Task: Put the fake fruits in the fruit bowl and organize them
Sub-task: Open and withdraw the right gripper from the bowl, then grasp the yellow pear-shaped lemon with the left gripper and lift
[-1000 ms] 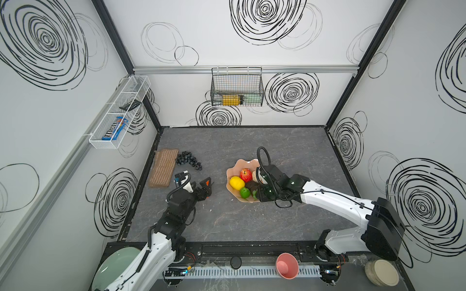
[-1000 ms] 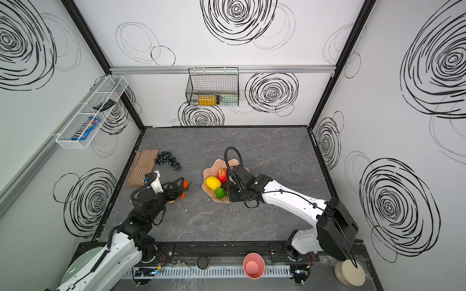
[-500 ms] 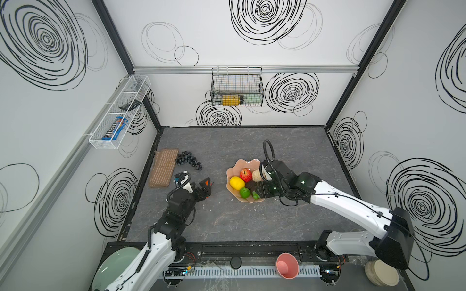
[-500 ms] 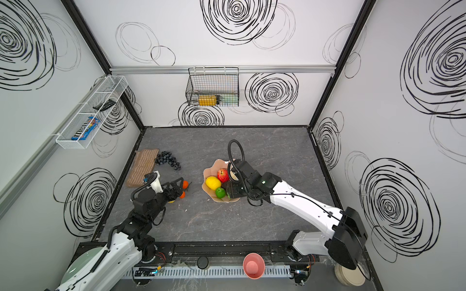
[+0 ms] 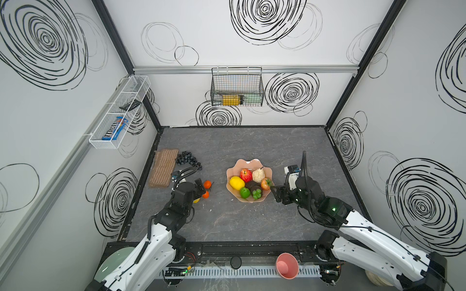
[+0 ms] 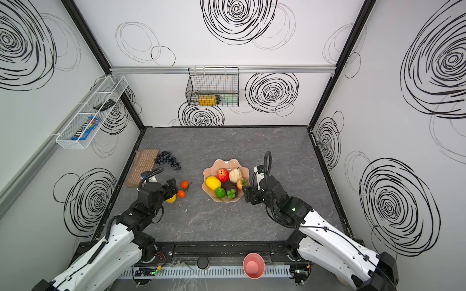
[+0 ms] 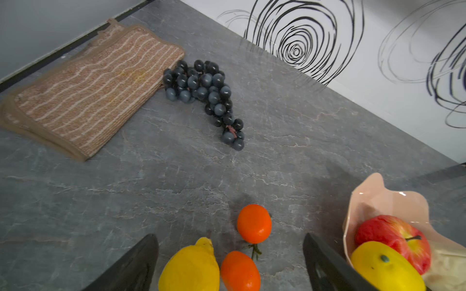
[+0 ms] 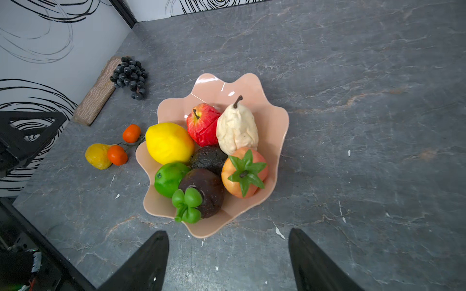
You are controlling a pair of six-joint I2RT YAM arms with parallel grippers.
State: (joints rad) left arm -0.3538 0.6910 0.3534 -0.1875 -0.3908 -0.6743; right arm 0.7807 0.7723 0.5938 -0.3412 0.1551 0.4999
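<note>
**Surface.** Grey marbled tabletop (image 5: 252,141).

**Receptacle.** The shallow peach-pink glossy fruit bowl with scalloped rim (image 8: 216,85) stands mid-table. It is well filled toward the robot, and bare wall shows only at its far side.

**End effectors.** The left gripper (image 7: 229,239) hangs over the loose fruit with its jaws wide apart, holding nothing. The right gripper (image 8: 227,233) is just beside the bowl's right rim, also spread and empty.

**Fruit outside the bowl.**
- The black plastic grape bunch (image 7: 204,88) touches the brown woven mat (image 7: 83,85).
- The yellow plastic lemon (image 7: 189,267) lies between the left jaws.
- The two small glossy oranges (image 7: 254,223) lie beside it, the nearer one against the lemon.

**Judgement.** The lemon pickup looks like the step in hand.
- Shift the jaws off the oranges before descending, so only the lemon is trapped.
- Close across its narrow waist, because the smooth skin may squirt out endwise.
- The oranges seem joined by a thin green stem, though the view is too coarse to confirm. If they are, one may drag the other.
- Release low into the bare far side of the bowl.
</note>
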